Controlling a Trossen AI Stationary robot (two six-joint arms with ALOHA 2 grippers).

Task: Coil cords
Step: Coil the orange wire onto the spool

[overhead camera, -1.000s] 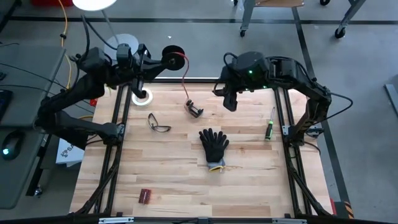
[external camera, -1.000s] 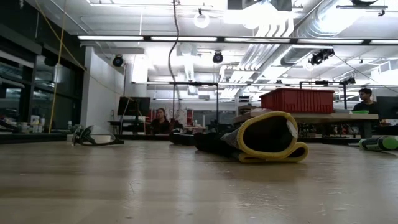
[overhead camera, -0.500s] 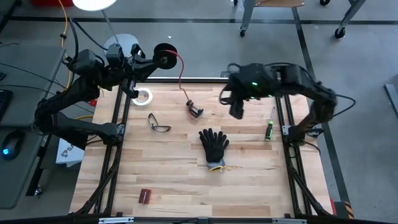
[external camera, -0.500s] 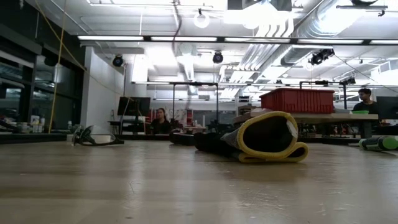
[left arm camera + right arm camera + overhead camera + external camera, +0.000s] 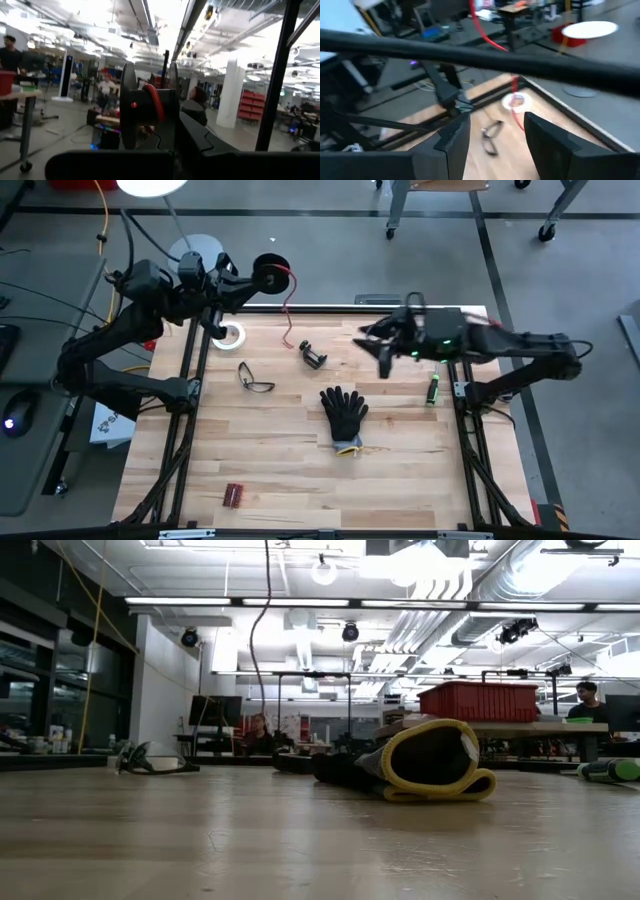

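Note:
Past the table's far left edge my left gripper (image 5: 250, 277) is shut on a small black spool (image 5: 270, 270) wound with red cord (image 5: 154, 102). From it a loose length of the red cord (image 5: 286, 310) hangs down, and its end hangs just left of a black clip (image 5: 315, 358) lying on the table. To the clip's right and above the table, my right gripper (image 5: 385, 358) stands open. In its wrist view the cord (image 5: 487, 35) runs ahead of the fingers, untouched. My left gripper reaches the spool level from the table's left. Its fingers (image 5: 197, 137) meet the spool low on one side, but the gripper's own body hides the exact place. The spool (image 5: 145, 107) is lifted clear, axis about level, with the cord hanging slack below.
On the table lie a black glove (image 5: 345, 415), safety glasses (image 5: 255, 378), a white tape ring (image 5: 230, 334), a green-handled screwdriver (image 5: 433, 385) and a small reddish block (image 5: 234, 495). The black frame posts (image 5: 195, 350) stand at both sides.
My right gripper has sunk toward the table and shifted slightly right while rolling, as its arm stretched out from a folded pose. It has stayed open. The hanging cord has swung a little to the left.

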